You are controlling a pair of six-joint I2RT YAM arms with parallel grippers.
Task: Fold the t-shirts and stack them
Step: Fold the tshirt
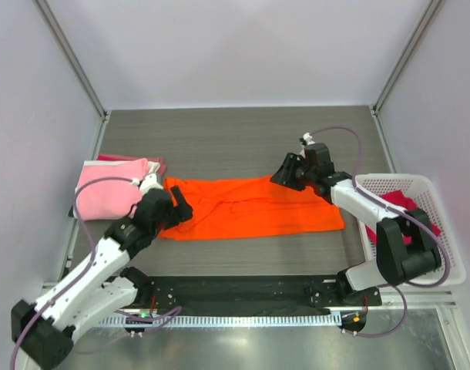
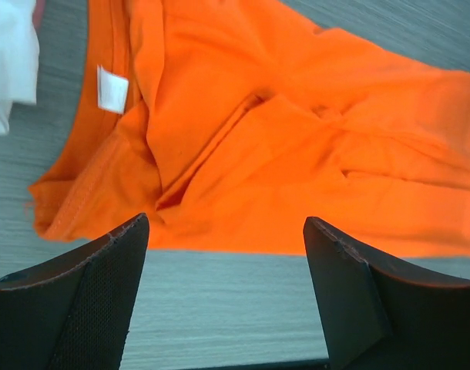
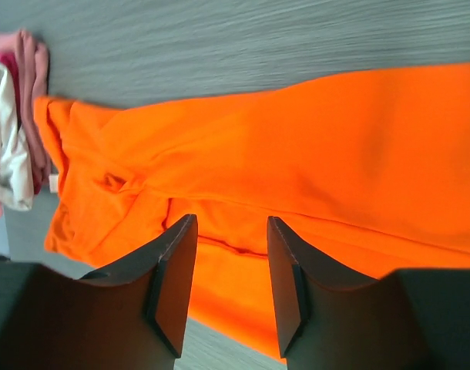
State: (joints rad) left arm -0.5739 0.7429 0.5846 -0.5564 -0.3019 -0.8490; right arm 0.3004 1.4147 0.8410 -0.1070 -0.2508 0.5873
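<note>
One white label (image 2: 112, 89), unreadable, on orange tee (image 1: 250, 208); left hand (image 2: 226, 230) wide, right hand (image 3: 231, 231) narrower, empty.

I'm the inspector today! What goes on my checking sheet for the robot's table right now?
Surface: grey wood-grain table.
Job's things: orange t-shirt lying wrinkled in a long strip mid-table; light pink t-shirt on a pile at the left edge; magenta t-shirt in the basket.
Clutter: white basket at the right edge.
Grippers: left gripper open by the shirt's collar end; right gripper open over its other end; both hold nothing.
Cables: right cable and left cable, both purple, loop off the arms.
Surroundings: plain white walls; metal frame rails; black front beam with wiring.
</note>
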